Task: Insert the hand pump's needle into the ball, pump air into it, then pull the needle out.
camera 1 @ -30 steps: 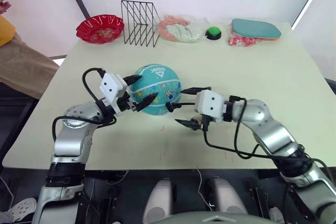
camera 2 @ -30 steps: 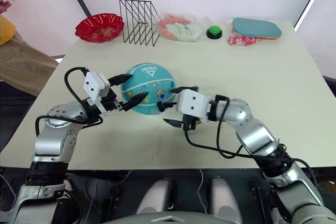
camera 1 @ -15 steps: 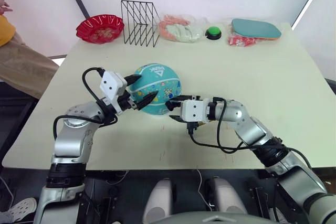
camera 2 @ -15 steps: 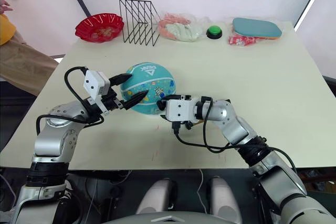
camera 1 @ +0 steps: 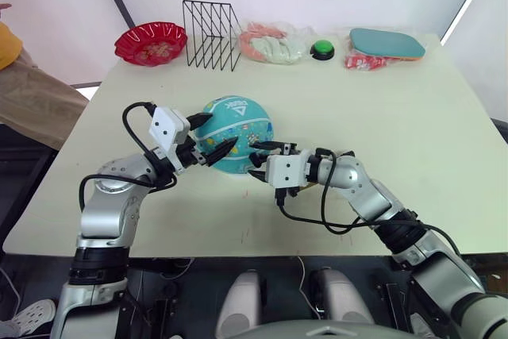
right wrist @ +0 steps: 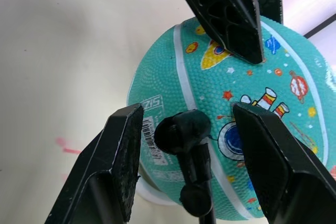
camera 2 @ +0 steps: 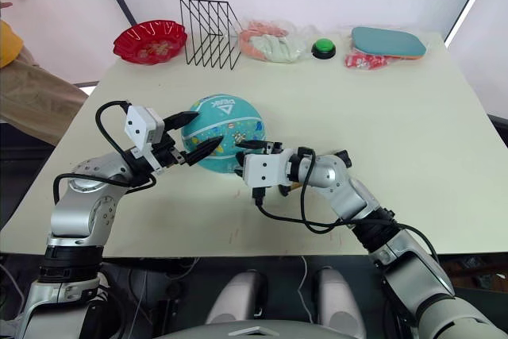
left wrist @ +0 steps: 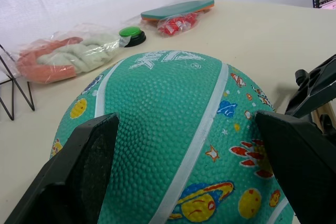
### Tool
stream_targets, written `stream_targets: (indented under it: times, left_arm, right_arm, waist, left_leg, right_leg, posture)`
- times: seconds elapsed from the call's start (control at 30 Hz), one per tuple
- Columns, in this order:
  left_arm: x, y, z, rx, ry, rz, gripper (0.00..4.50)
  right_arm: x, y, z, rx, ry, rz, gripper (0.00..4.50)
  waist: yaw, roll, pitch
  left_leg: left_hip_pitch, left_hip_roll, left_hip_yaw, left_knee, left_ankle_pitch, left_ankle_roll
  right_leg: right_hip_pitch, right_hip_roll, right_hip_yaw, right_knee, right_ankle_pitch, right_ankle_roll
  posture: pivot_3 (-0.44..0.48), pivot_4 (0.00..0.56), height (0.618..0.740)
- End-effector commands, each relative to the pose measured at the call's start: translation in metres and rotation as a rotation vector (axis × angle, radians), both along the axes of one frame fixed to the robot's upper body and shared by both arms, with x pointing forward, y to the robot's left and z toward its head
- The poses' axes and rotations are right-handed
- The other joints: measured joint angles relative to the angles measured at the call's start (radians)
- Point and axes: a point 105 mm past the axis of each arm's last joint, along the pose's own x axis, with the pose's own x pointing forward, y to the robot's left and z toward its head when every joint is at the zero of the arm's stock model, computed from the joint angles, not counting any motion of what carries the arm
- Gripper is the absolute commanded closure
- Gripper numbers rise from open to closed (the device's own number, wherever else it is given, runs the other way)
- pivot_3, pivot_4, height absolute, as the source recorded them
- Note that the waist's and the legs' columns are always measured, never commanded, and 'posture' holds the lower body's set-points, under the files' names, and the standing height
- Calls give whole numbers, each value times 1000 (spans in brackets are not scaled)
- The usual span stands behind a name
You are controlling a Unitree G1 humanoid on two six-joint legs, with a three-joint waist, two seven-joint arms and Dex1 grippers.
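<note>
Evidently the needle's black fitting (right wrist: 183, 132) sits against the ball (camera 1: 234, 134), between the spread, empty fingers of the right gripper (camera 1: 260, 156); whether the pin is fully seated I cannot tell, so pumping and withdrawal seem left. The left gripper (camera 1: 213, 134) spans the ball's other side, open, steadying it mid-table (camera 1: 381, 117). The right wrist view reveals that fitting; the left eye view shows it too. Farther back stand a red bowl (camera 1: 151, 42) and wire rack (camera 1: 211, 34).
</note>
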Motion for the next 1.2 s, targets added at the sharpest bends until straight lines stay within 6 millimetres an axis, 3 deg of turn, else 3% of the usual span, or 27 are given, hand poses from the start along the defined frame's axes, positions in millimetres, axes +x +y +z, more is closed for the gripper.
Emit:
stream_targets:
  times: [0.03,0.1,0.17,0.37,0.57,0.83,0.97,1.2]
  left_arm:
    - [0,4,-14,8,66,28,123]
    - [0,4,-14,6,66,28,123]
    - [-1,5,-14,2,65,29,123]
    - [-5,8,-9,-6,61,22,123]
    - [-10,8,13,-40,45,-36,123]
    - [-1,0,26,-15,24,-56,123]
    - [4,-4,24,15,8,-51,123]
    - [2,-4,47,-90,-52,-56,123]
  right_arm:
    - [3,-1,8,36,-37,-16,2816]
    - [2,-1,7,35,-40,-16,3749]
    - [1,-2,4,33,-42,-16,4158]
    - [-2,-1,9,30,-65,-4,4158]
    - [-3,-4,26,23,-99,7,4158]
    - [-6,-3,43,47,-107,9,4158]
    - [-3,-6,44,38,-96,-3,4158]
    - [-5,-4,34,20,-39,8,4158]
  waist:
    - [0,0,0]
    - [-1,0,0]
    - [-1,0,0]
    - [-2,0,0]
    - [-3,0,0]
    - [0,-1,1]
    - [0,-1,1]
    - [-1,-1,2]
  left_leg:
    - [0,0,0,0,0,0]
    - [0,0,0,0,0,0]
    - [0,0,0,0,0,0]
    - [0,0,0,0,0,0]
    - [-2,0,1,-1,0,0]
    - [-7,0,0,-1,0,0]
    - [-7,0,0,-2,0,0]
    - [-8,0,0,-2,0,0]
  right_leg:
    - [0,0,0,0,0,0]
    - [0,0,0,0,0,0]
    - [0,0,0,0,0,0]
    - [0,0,0,0,0,0]
    - [-2,0,1,0,0,0]
    - [-7,0,0,-1,0,0]
    - [-7,0,0,-1,0,0]
    - [-7,0,0,-1,0,0]
  posture:
    - [0,150,740]
    - [0,150,740]
    - [0,150,740]
    - [0,150,740]
    - [0,150,740]
    - [0,150,740]
    - [0,150,740]
    - [0,150,740]
